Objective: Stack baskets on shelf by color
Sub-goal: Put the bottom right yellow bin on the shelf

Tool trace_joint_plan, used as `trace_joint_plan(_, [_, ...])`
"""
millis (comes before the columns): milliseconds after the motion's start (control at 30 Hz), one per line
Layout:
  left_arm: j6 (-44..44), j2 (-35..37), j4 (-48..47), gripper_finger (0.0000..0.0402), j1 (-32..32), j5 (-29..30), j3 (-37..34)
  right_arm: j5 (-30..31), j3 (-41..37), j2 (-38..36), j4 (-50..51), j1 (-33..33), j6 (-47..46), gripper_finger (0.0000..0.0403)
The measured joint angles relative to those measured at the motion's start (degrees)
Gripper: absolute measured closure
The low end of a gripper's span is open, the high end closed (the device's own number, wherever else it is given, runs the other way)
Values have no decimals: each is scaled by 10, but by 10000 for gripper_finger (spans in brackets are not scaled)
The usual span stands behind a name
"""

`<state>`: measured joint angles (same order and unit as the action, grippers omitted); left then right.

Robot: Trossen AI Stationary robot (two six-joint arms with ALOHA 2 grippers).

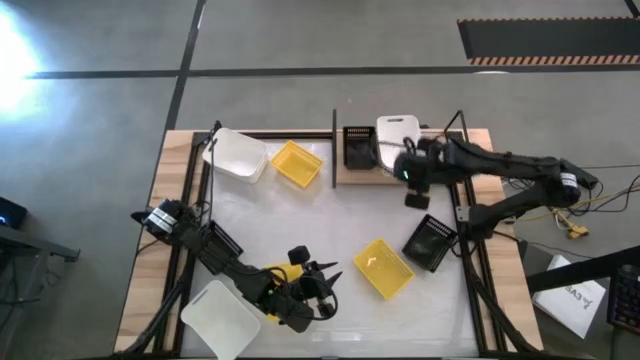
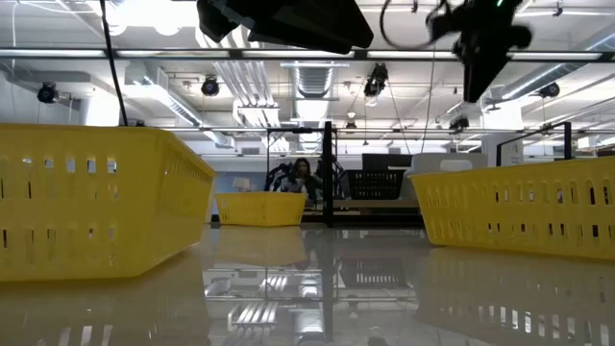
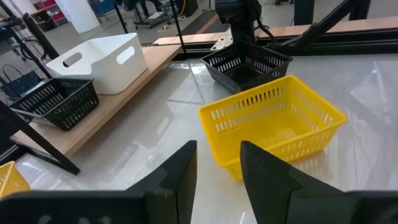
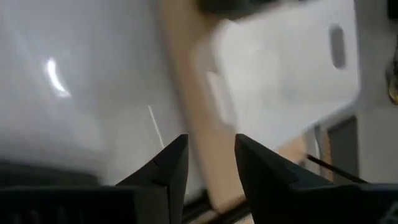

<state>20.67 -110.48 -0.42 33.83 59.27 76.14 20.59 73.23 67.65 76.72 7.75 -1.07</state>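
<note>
The pale wood shelf (image 1: 400, 172) lies at the table's far edge. On it stand a black basket (image 1: 357, 148) and a white basket (image 1: 397, 133), bottoms on the board. My right gripper (image 1: 415, 187) hovers open and empty just near of the shelf; its wrist view shows the white basket (image 4: 286, 68) and board (image 4: 186, 93), blurred. My left gripper (image 1: 320, 285) is open and empty near the table's near edge, facing a yellow basket (image 3: 273, 121) and a black basket (image 3: 247, 62) on the tabletop. Another yellow basket (image 1: 283, 272) lies partly under the left arm.
At the far left stand a white basket (image 1: 237, 153) and a yellow basket (image 1: 297, 163). A third white basket (image 1: 222, 318) sits at the near-left edge. Black upright rods (image 1: 334, 135) flank the shelf. A person sits in the room beyond (image 2: 303, 176).
</note>
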Motion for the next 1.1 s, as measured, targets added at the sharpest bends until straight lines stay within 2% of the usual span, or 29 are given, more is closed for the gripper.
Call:
trace_joint_plan(167, [0, 0, 2, 295, 0, -4, 0, -1, -31, -33, -33, -228, -138, 301])
trace_joint_plan(333, [0, 0, 2, 295, 0, -5, -3, 2, -71, 9, -102, -481, -241, 325])
trace_joint_plan(433, [0, 0, 2, 295, 0, -7, -4, 2, -81, 55, -148, -585, -288, 339])
trace_joint_plan(500, [0, 0, 2, 295, 0, -7, -4, 3, -81, 87, -171, -630, -312, 346])
trace_joint_plan(567, [0, 0, 1, 295, 0, -7, -4, 1, -74, 119, -173, -655, -340, 348])
trace_joint_plan(700, [0, 0, 1, 295, 0, -7, -4, 0, -51, 171, -173, -658, -355, 330])
trace_joint_plan(967, [0, 0, 2, 295, 0, -7, -4, 9, -36, 230, -176, -612, -246, 253])
trace_joint_plan(1100, [1, 0, 4, 295, 0, -7, -5, 10, -40, 243, -181, -589, -207, 234])
